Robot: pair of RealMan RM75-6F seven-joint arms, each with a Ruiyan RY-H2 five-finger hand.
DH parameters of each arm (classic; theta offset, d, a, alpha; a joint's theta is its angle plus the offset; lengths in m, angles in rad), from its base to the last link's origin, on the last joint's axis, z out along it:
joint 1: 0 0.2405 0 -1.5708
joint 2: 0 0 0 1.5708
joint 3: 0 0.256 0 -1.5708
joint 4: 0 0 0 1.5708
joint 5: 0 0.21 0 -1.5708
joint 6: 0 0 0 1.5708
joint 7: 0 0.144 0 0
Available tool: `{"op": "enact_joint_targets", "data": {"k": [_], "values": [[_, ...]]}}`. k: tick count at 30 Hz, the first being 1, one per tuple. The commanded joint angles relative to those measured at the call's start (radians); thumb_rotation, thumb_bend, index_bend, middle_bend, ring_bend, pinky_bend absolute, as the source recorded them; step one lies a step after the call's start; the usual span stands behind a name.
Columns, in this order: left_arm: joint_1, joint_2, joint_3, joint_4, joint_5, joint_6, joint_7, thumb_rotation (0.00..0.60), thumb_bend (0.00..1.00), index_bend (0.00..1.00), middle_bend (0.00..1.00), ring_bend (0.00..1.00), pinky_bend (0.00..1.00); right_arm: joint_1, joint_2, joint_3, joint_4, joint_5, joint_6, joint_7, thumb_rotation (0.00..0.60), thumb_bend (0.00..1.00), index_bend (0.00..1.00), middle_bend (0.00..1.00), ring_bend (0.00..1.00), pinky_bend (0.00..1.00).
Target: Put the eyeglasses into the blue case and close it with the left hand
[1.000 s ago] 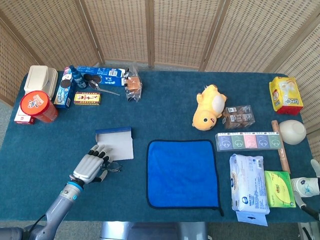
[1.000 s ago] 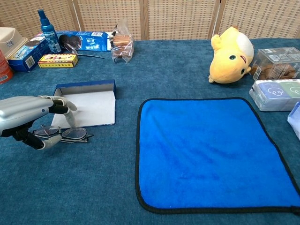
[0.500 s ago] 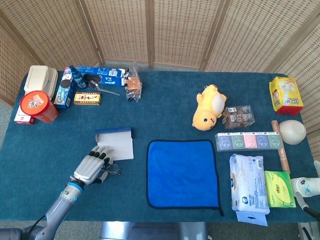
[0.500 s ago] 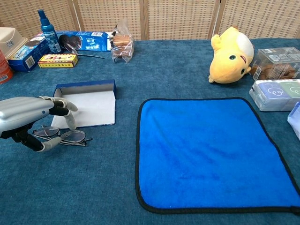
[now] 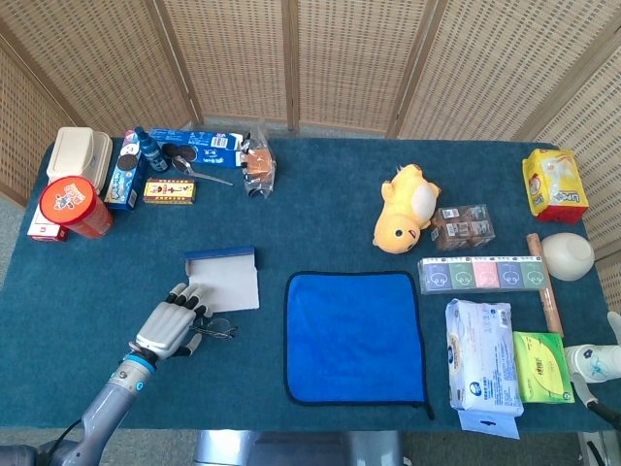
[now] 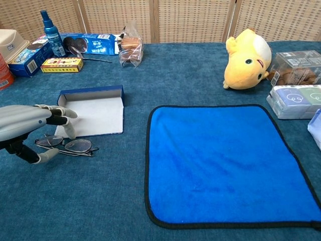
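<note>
1. The blue case [image 6: 93, 114] lies open and flat on the table [image 6: 125, 201], its blue wall at the far edge and its pale inside bare. It serves as the landmark here.
2. The eyeglasses [image 6: 67, 145] lie on the cloth just beside the case's near edge, toward its left corner, outside the case.
3. The left hand [image 6: 25, 123] hovers over the left end of the eyeglasses, its fingers [image 6: 60, 118] spread and curved above the frame and its thumb below. I cannot tell whether any of them touches the frame.
4. In the head view the left hand [image 5: 167, 325] sits near-left of the case [image 5: 223, 277], with the eyeglasses [image 5: 215, 330] showing at its right.
5. The blue mat [image 6: 220, 160] lies to the right of the case, a strip of bare table between them.
6. Bare table runs left and near of the case; the boxes and bottle [image 6: 50, 27] stand well beyond its far edge.
7. The right hand [image 5: 602, 361] shows far right of the case at the table's edge; its fingers cannot be made out.
</note>
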Motion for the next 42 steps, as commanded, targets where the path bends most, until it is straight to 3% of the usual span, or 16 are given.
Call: {"op": "enact_joint_targets", "data": {"k": [1, 5, 12, 24, 30, 42], "values": [[-0.004, -0.011, -0.005, 0.012, -0.003, -0.008, -0.004, 0.533, 0.43, 0.29, 0.08, 0.0, 0.01, -0.001, 0.001, 0.0, -0.002, 0.001, 0.001, -0.001, 0.574, 0.28, 0.04, 0.16, 0.09, 0.16], [-0.011, -0.024, -0.01, 0.021, 0.002, -0.016, 0.0, 0.536, 0.43, 0.31, 0.08, 0.0, 0.01, -0.003, 0.003, 0.001, -0.004, 0.006, 0.001, 0.001, 0.575, 0.28, 0.04, 0.16, 0.09, 0.16], [-0.012, -0.021, -0.005, 0.018, 0.022, -0.01, 0.012, 0.541, 0.43, 0.44, 0.08, 0.0, 0.01, -0.007, 0.006, 0.002, -0.004, 0.009, 0.004, 0.019, 0.576, 0.28, 0.04, 0.16, 0.09, 0.16], [0.0, 0.0, 0.014, 0.0, 0.029, -0.005, 0.024, 0.544, 0.43, 0.52, 0.09, 0.0, 0.01, -0.011, 0.003, 0.004, 0.001, 0.009, 0.012, 0.038, 0.572, 0.28, 0.04, 0.16, 0.09, 0.16], [-0.008, 0.009, -0.026, -0.008, 0.039, 0.019, 0.017, 0.545, 0.42, 0.53, 0.1, 0.0, 0.01, -0.016, 0.004, 0.006, 0.003, 0.008, 0.022, 0.048, 0.578, 0.28, 0.04, 0.16, 0.09, 0.16], [-0.081, 0.003, -0.13, 0.03, -0.046, -0.024, 0.03, 0.552, 0.42, 0.51, 0.1, 0.0, 0.01, -0.02, 0.0, 0.008, 0.016, 0.012, 0.026, 0.064, 0.576, 0.28, 0.03, 0.16, 0.09, 0.16]]}}
